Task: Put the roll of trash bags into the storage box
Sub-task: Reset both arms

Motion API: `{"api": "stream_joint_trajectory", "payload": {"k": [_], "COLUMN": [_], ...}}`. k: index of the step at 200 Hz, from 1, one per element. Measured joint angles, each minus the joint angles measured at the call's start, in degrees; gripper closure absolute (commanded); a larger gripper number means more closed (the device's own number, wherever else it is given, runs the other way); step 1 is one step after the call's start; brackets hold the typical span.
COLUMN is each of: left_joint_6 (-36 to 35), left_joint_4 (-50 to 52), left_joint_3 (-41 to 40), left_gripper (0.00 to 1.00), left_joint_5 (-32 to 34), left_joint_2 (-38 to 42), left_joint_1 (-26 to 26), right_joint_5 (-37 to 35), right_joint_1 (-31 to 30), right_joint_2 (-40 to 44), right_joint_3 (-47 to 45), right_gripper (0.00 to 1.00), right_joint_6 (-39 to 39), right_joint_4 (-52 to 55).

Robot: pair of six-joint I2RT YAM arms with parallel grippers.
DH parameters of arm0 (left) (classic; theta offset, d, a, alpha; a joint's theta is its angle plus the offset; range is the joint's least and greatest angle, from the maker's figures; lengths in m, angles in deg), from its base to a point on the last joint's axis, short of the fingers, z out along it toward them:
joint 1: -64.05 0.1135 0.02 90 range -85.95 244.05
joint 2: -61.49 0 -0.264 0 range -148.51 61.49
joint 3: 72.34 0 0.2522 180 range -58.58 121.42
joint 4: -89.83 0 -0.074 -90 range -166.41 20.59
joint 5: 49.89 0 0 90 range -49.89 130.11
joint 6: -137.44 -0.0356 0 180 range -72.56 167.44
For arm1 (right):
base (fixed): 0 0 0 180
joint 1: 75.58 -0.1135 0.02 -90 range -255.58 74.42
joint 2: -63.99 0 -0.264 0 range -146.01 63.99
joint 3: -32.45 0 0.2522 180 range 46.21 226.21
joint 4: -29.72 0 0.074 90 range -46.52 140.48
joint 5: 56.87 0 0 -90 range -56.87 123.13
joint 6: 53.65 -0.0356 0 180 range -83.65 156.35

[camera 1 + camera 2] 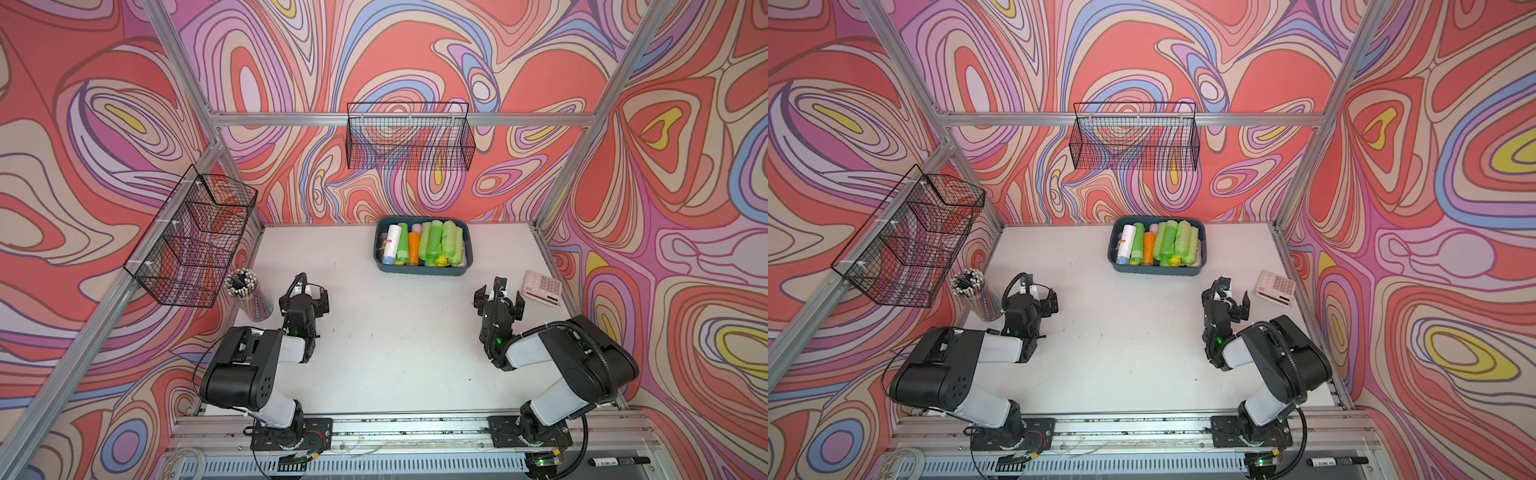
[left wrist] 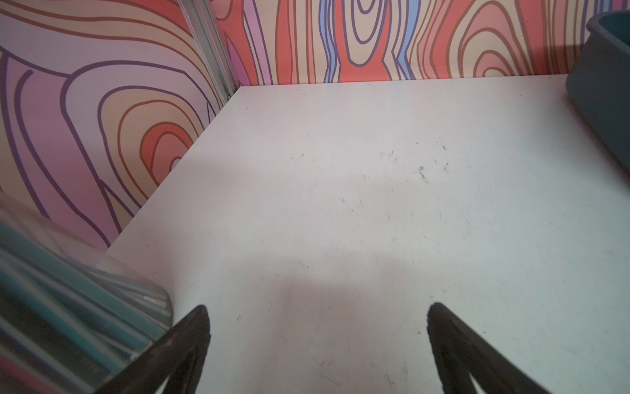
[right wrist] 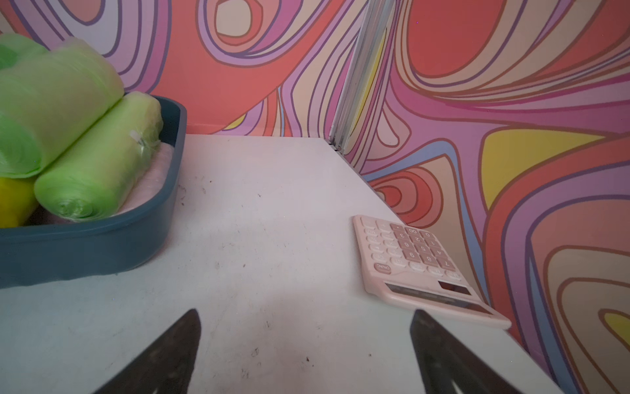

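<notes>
The left arm (image 1: 239, 370) and right arm (image 1: 582, 361) were black-jointed with pale grey-white link covers. A ribbed black cable (image 1: 1305, 432) looped beside the right one (a small green light (image 1: 497, 340) glowed at each wrist). The fingers (image 2: 184, 348) were dark, flat and tapered to blunt tips.

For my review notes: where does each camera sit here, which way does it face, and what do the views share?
Top views: a stereo head high above the robot's base, looking down and forward at the table; the left tool and right tool show, both open.
Left wrist: low behind its tool, facing the back-left corner; two fingertips show, with the pencil cup close by.
Right wrist: low, facing the back-right corner; fingertips and the calculator show.
Shared: both wrist views catch the storage box.
</notes>
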State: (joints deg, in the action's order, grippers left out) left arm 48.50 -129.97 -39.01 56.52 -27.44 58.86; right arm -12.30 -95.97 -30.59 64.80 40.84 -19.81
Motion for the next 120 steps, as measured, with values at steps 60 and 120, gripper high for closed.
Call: {"api": "stream_joint_trajectory", "payload": {"k": [60,120], "left_joint_6": [0.0,0.0], "left_joint_4": [-0.1,-0.1], "left_joint_3": [0.0,0.0], "left_gripper": [0.00,0.00], "left_joint_5": [0.0,0.0], "left_joint_2": [0.0,0.0], "left_joint_1": [0.0,0.0], "right_joint_5": [8.4,27.2], "right_joint_1": [6.5,17.4], "right_joint_2": [-2.6,-2.8], "right_joint_3": [2.8,4.3], "right_gripper": [0.02,0.02], "right_joint_6": [-0.3,-5.4], "right_joint_4": [-3.1,-0.3]}}
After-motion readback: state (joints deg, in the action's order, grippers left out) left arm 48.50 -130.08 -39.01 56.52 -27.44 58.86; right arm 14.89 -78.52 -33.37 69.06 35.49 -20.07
